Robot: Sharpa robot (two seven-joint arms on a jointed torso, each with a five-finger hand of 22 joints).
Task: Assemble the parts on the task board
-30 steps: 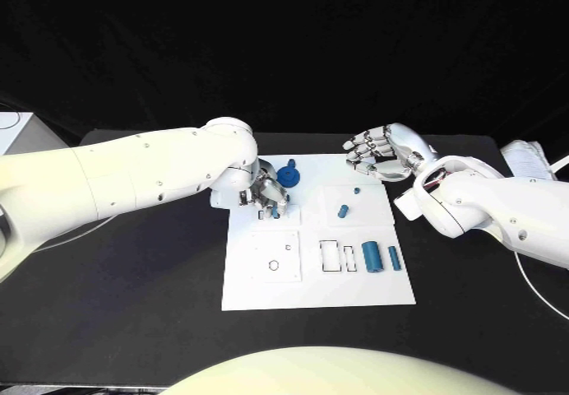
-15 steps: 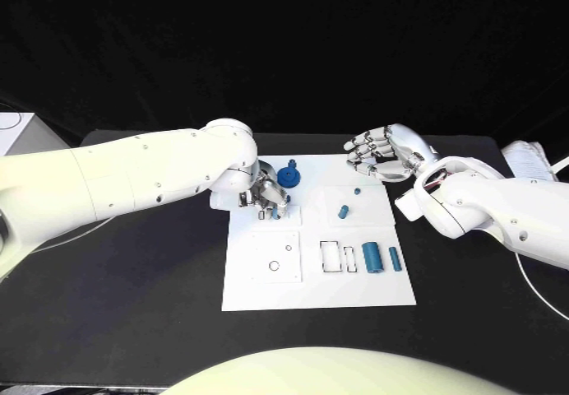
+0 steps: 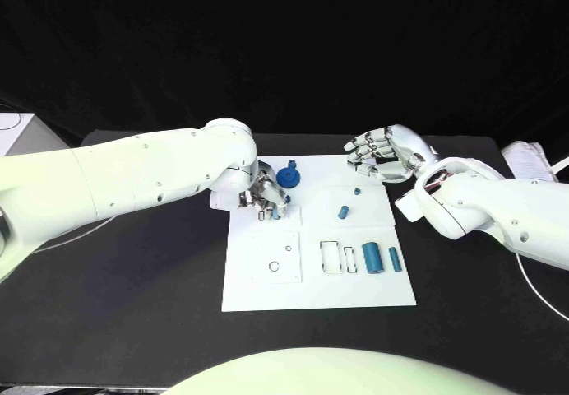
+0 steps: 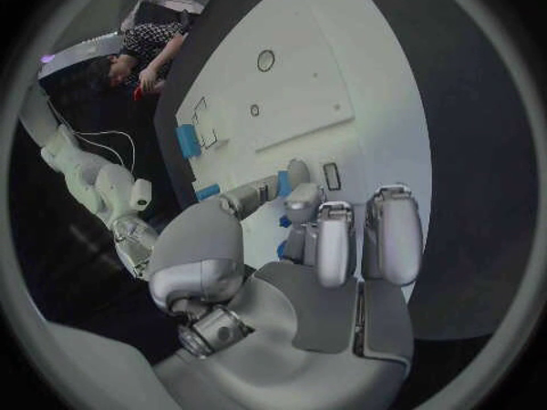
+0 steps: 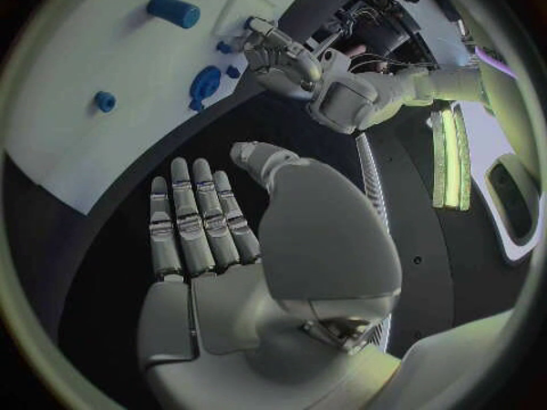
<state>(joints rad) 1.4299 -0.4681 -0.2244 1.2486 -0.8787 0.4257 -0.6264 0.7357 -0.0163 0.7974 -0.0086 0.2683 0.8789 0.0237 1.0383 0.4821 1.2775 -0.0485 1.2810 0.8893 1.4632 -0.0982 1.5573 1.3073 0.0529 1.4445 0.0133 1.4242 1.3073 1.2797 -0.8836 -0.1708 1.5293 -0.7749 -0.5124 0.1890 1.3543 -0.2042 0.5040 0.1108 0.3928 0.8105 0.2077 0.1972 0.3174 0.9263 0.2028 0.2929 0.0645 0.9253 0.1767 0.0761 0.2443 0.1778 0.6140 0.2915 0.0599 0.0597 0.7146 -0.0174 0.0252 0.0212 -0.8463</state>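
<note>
Left hand [image 3: 263, 195] over task board [image 3: 318, 284] far-left part, fingers curled together, pinching small blue part [image 4: 283, 184] at fingertips; part's lower end at board surface, contact unclear. Right hand [image 3: 386, 154] off board's far-right corner, above black table [image 3: 142, 313], fingers straight and slightly apart, holding nothing. Blue round piece [image 3: 289, 176] just right of left fingers. Two blue cylinders [image 3: 372, 257] lie on board's right side, near edge.
</note>
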